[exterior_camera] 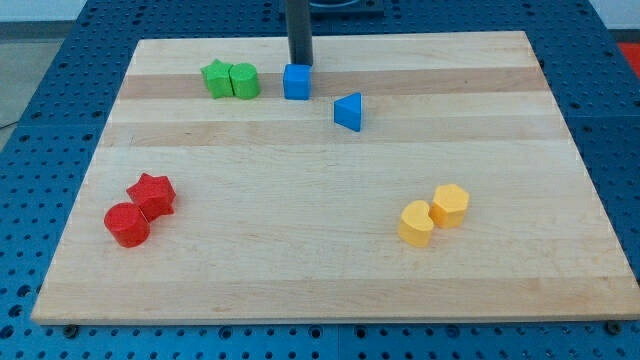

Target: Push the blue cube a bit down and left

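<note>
Right now my tip (301, 63) sits just above the blue cube (296, 82) near the frame's upper centre, apparently touching its top edge, which suits a shove down and left. I carry no pincer, only a rod. Green blocks (231, 80) lie close left; a blue triangle (349, 111) lower right.

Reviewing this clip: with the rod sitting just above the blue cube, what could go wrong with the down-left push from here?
1. My tip sits at the top edge of the blue cube, nearly centred, so a push may drive it straight down rather than left.
2. The green cylinder lies close on the view's left; too leftward a push could knock it.
</note>
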{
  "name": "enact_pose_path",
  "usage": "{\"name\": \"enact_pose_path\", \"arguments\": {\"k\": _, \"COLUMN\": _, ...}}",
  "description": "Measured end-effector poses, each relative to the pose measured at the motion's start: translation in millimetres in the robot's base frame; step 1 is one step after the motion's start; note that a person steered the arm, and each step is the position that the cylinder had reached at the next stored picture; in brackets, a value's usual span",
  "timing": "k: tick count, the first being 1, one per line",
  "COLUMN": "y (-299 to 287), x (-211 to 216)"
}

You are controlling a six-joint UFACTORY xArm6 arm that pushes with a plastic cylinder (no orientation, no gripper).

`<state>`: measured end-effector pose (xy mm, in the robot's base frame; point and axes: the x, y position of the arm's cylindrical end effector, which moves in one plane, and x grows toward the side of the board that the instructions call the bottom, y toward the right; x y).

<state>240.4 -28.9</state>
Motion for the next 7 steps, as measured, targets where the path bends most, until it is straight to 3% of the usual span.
{"name": "enact_pose_path", "arguments": {"k": 1, "y": 53.2, "x": 6.6}}
{"name": "enact_pose_path", "arguments": {"k": 2, "y": 67.1, "x": 38.2}}
{"name": "enact_pose_path", "arguments": {"k": 3, "y": 54.8, "x": 63.5}}
{"name": "enact_pose_path", "arguments": {"k": 5, "y": -3.4, "x": 68.7}}
{"name": "enact_pose_path", "arguments": {"k": 6, "y": -9.7, "x": 68.7}}
{"name": "enact_pose_path", "arguments": {"k": 7, "y": 29.3, "x": 61.0}}
